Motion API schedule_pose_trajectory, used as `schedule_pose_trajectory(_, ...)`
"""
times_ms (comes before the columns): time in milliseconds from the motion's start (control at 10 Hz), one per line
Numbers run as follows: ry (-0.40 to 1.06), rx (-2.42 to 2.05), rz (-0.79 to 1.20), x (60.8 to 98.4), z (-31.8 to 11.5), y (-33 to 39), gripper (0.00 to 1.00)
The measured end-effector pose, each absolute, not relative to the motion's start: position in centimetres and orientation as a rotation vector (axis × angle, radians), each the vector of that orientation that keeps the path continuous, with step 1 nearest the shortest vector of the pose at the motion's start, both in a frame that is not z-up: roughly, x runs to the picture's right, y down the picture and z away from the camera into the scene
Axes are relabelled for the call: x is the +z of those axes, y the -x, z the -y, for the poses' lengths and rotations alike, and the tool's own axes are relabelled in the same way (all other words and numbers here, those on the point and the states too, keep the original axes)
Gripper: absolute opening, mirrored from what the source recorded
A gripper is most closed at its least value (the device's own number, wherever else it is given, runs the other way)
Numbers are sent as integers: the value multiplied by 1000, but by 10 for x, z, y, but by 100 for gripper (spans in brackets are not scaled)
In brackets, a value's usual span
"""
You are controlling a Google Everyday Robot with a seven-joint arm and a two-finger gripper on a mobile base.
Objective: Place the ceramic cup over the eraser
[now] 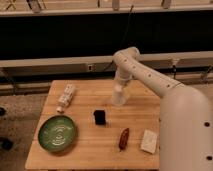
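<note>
The eraser (99,117), a small black block, stands near the middle of the wooden table (85,155). Behind it and to its right the white arm comes straight down, and my gripper (119,88) is at its lower end, low over the table. Right under the gripper a small white tapered shape, the ceramic cup (118,98), rests on or just above the wood. The gripper blends into the cup, so I cannot tell whether it holds the cup. Cup and eraser are about one cup width apart.
A green plate (58,134) lies at the front left. A white patterned bottle (66,96) lies at the back left. A reddish-brown object (124,138) and a flat white pad (149,141) lie front right. The robot's white body (187,130) fills the right side.
</note>
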State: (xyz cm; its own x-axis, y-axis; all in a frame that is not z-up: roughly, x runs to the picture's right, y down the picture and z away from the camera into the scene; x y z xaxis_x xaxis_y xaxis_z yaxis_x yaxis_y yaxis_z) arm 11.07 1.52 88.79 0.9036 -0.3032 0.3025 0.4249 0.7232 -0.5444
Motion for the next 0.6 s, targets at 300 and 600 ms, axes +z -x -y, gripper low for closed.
schedule_pose_trajectory(300, 651, -402, 237, 890, -16, -102, 80)
schedule_pose_trajectory(600, 660, -404, 262, 893, -19, -99, 80)
